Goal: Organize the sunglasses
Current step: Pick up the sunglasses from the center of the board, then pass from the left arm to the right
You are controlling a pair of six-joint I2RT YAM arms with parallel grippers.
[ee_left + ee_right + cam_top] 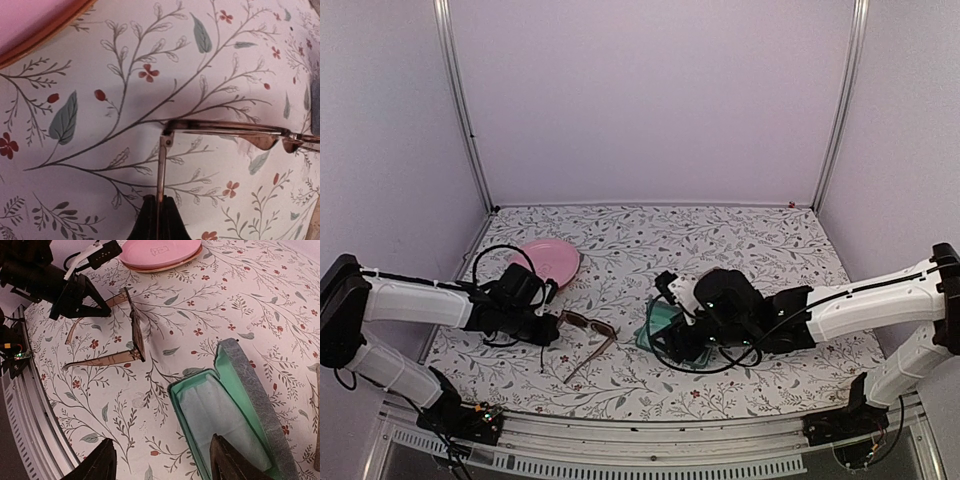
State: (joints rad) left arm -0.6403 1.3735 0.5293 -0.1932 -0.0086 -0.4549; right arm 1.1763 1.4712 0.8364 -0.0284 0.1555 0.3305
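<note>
Brown-lens sunglasses (588, 323) sit on floral counter (740, 240), temples unfolded, betw. pink case (552, 260) & open green-lined case (237, 390). My L fingers (156, 215) are closed on one temple near its hinge. My R fingers (161, 440) are spread wide, holding nothing, over open case's near end.

Tabletop (740, 240): white covering printed with leafy twigs and small red flowers.
Pink case (552, 260): oval, closed, far left of the tabletop.
Sunglasses (602, 328): brown lenses, temples unfolded; near the pink case, not touching it.
Open case (662, 320): grey shell, green lining; mid-tabletop, right of the sunglasses, apart from them.
</note>
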